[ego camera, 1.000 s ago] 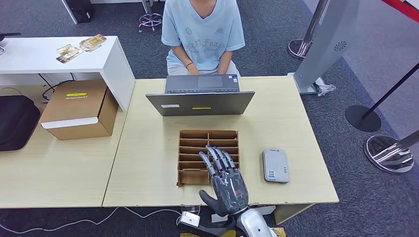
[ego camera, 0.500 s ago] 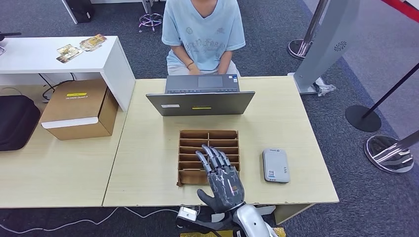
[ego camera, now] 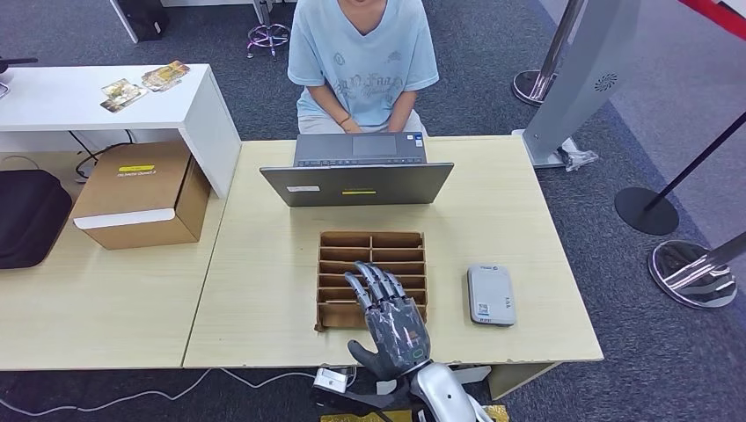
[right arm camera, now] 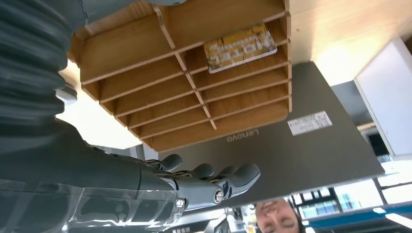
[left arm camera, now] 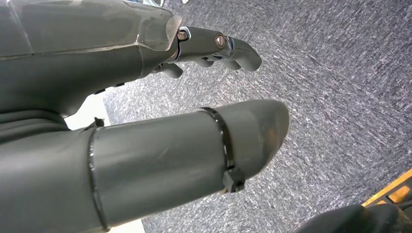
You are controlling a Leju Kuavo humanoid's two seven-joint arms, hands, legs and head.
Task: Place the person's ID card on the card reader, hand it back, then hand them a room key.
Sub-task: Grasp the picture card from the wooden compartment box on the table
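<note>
I have the right robot hand [ego camera: 393, 321] hovering flat over the near end of the wooden card rack [ego camera: 371, 239], fingers spread apart and holding nothing. The left robot hand [left arm camera: 145, 145] hangs at my side above grey carpet, also empty, its fingers loosely curled but not closed.

The rack sits mid-bench, between the laptop [ego camera: 356, 183] at the far edge and the near edge. In the right wrist view I see one yellow key card [right arm camera: 238, 47] standing in a slot of the rack; I judge that to be the room key. The grey card reader [ego camera: 490, 294] lies just beside the rack, toward the right edge of the bench, with nothing on it. I see no ID card anywhere, and the person [ego camera: 362, 54] sits behind the laptop with hands held in close, so I cannot tell where the ID stands.

My worry is the slot walls. The dividers are thin and close together, and these fingers are thick: coming down slightly off, I could jam a fingertip on a divider, shove the light rack across the bench or tip it toward the near edge. The card stands on edge, so a shallow pinch may slide it deeper instead of lifting it. Reaching on toward the person, my forearm could also clip the laptop lid.
</note>
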